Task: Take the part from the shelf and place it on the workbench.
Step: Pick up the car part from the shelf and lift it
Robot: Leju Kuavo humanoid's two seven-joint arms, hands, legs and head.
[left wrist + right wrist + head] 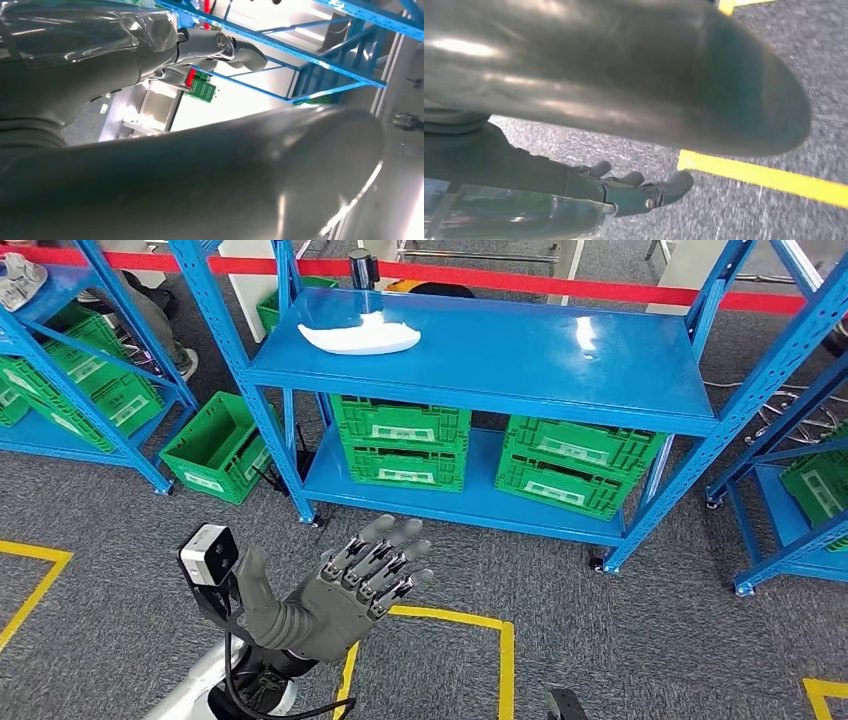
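The left hand (345, 590) is raised low in the head view, fingers spread and holding nothing, over grey carpet (600, 640) marked with yellow tape lines (470, 618); the right hand (634, 187) hangs over the same carpet, fingers loosely apart and empty; beyond the left hand stands a blue shelf (520, 360) with green crates (400, 440) on its lower level; farther up, well apart from the hand, the white part (360, 337) lies on the top shelf board.
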